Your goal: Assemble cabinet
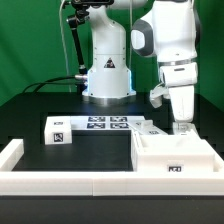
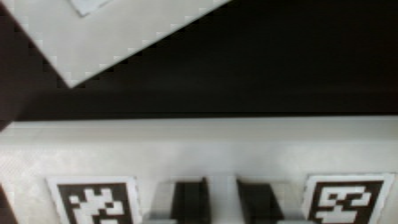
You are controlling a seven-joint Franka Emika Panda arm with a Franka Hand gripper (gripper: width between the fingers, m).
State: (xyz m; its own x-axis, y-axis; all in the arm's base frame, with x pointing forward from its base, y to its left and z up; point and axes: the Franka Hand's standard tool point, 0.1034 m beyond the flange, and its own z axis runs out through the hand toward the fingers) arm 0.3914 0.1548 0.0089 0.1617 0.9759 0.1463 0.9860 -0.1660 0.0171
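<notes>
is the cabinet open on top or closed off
Open. The exterior view shows the cabinet with raised walls around a sunken inside and no panel over it.

Green backdrop [image 1: 30, 40] behind a black tabletop [image 1: 40, 108], low white border rail [image 1: 70, 184] along its near edge.

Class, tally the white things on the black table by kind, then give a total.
Large white plastic open-topped box: 1
Small white rectangular tagged block: 1
Flat white tagged panel: 1
Thin flat white marker board: 1
Low white border rail: 1
Total: 5
</notes>
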